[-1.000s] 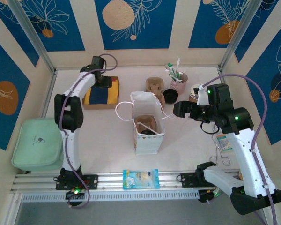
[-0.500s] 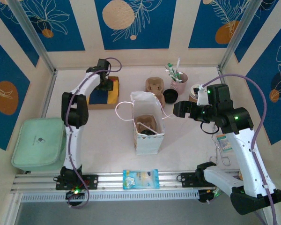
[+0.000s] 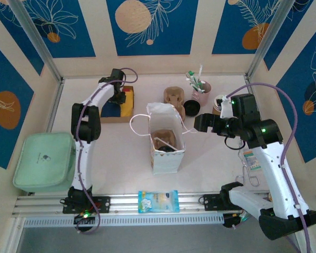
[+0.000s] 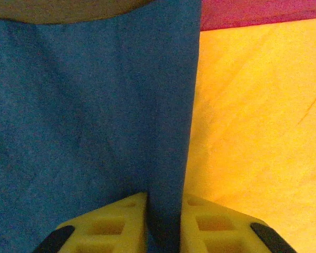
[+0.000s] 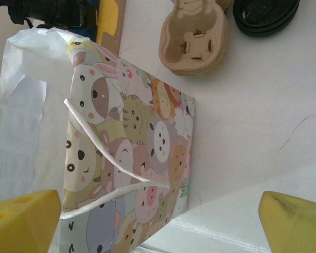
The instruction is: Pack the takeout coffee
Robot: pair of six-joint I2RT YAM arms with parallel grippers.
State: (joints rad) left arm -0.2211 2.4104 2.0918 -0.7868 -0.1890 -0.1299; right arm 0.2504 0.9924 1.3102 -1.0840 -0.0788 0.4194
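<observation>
left gripper (image 3: 122, 98): far left of table (image 3: 121, 155), down on a stack of folded cloths in a cardboard tray (image 3: 107, 119). In the wrist view, yellow fingertips (image 4: 118, 219) drawn close together, pinching an upright fold of the blue cloth (image 4: 84, 116) between them. Beside it on the right, yellow cloth (image 4: 253, 121); along the upper edge, a strip of magenta cloth (image 4: 253, 13).

right gripper (image 3: 199, 124): held above the table just right of the paper bag (image 3: 167, 155), apart from it. Jaws spread wide, nothing between them. Yellow fingertips (image 5: 21, 216) at opposite lower corners of the wrist view.

takeout coffee cup (image 3: 219, 100): kraft brown, white rim. Far right of table, just beyond the right wrist and partly hidden by it. Near the pink cup, outside the bag, clear of both grippers.

paper bag: white, cartoon-animal print, upright at mid-table, mouth open, cord handles splayed. Brown contents inside, not identifiable.

Behind the bag, in a row: pulp cup carriers (image 3: 174, 96), black lids (image 3: 191, 107), pink cup of stirrers (image 3: 201, 94).

mint-green lidded box: near left edge.

snack packet (image 3: 158, 201): on the front rail.
</observation>
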